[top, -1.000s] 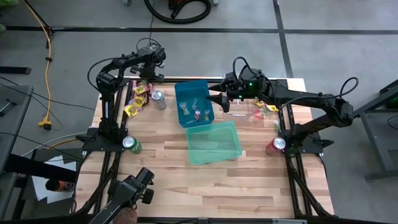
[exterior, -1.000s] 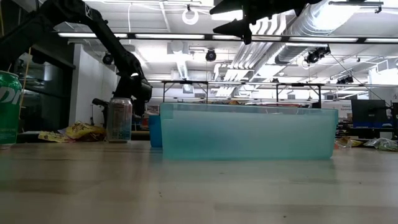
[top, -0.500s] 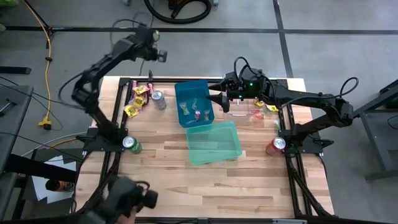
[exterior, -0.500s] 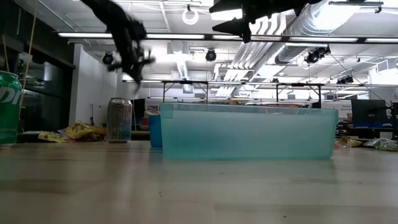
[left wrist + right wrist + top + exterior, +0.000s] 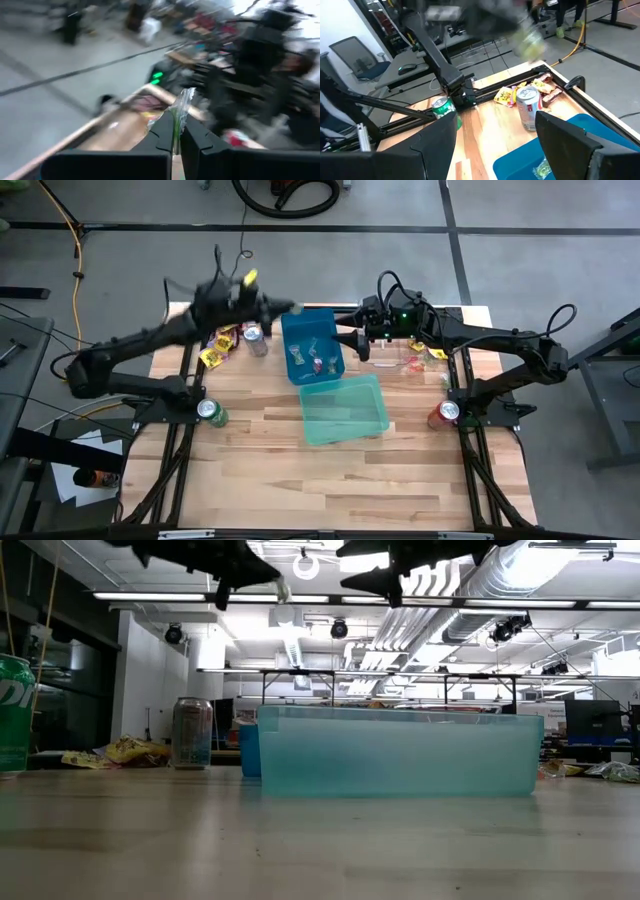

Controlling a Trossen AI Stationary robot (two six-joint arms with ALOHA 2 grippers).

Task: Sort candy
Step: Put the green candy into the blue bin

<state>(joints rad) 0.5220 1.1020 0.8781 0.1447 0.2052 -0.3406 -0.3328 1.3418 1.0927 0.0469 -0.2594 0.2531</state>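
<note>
Left arm: dark, six-joint, stretched high and long from its base at the desk's left edge toward the far middle of the desk; blurred in the high view. Left gripper (image 5: 292, 308): carried at the arm's far end, raised well above the desk surface as seen in the low view (image 5: 283, 587). Jaws are seen closed in the left wrist view, fingertips pressed together on a thin, clear-green wrapped candy (image 5: 181, 111) standing up between them.

Right arm: dark, extended from the desk's right side toward the far middle, elbow bent. Right gripper (image 5: 340, 338): held high above the desk, jaws spread wide apart, nothing between them.
</note>
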